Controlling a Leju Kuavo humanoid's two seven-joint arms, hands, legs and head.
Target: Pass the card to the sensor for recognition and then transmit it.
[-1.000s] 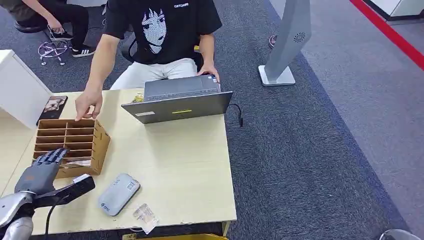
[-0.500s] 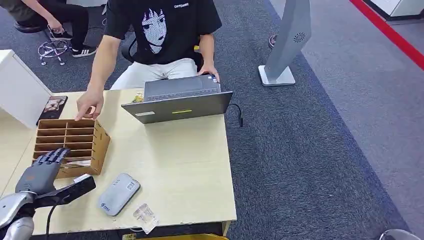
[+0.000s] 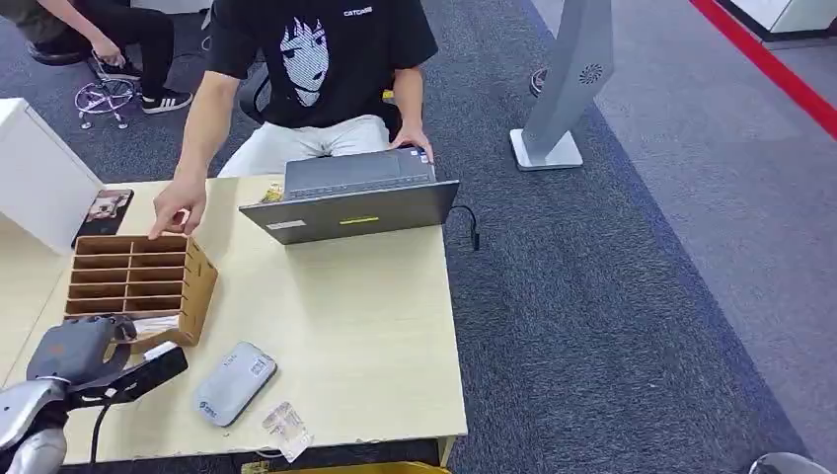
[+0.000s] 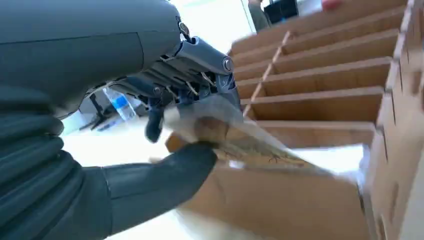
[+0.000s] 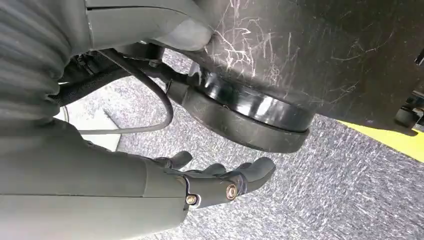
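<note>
Card point(image 4: 250, 142), sleeved in clear plastic, sits at the nearest slot of the wooden slotted rack point(image 3: 138, 276), pinched between the thumb and the dark fingers point(image 4: 180, 85) of the left hand point(image 3: 84, 346). The left wrist view shows the sleeve lying across the lip of that slot, its far end over the rack's front wall; motion blur hides whether it has cleared the slot. The left hand is closed on the card at the rack's near edge, close to the table's point(image 3: 375, 326) left front corner.

Grey sensor pad point(image 3: 234, 382) lies flat on the table just right of the left hand, near the front edge. A small clear wrapper point(image 3: 286, 427) lies beside the pad, almost at the table lip. Bare tabletop extends between the pad and the open laptop point(image 3: 350, 202) at the far edge.

A person's hand point(image 3: 178, 209) touches the rack's far rim. A dark phone point(image 3: 104, 212) lies left of it beside a white box point(image 3: 39, 178).

Right hand point(image 5: 220, 182) hangs over grey carpet, fingers loosely spread and holding nothing.
</note>
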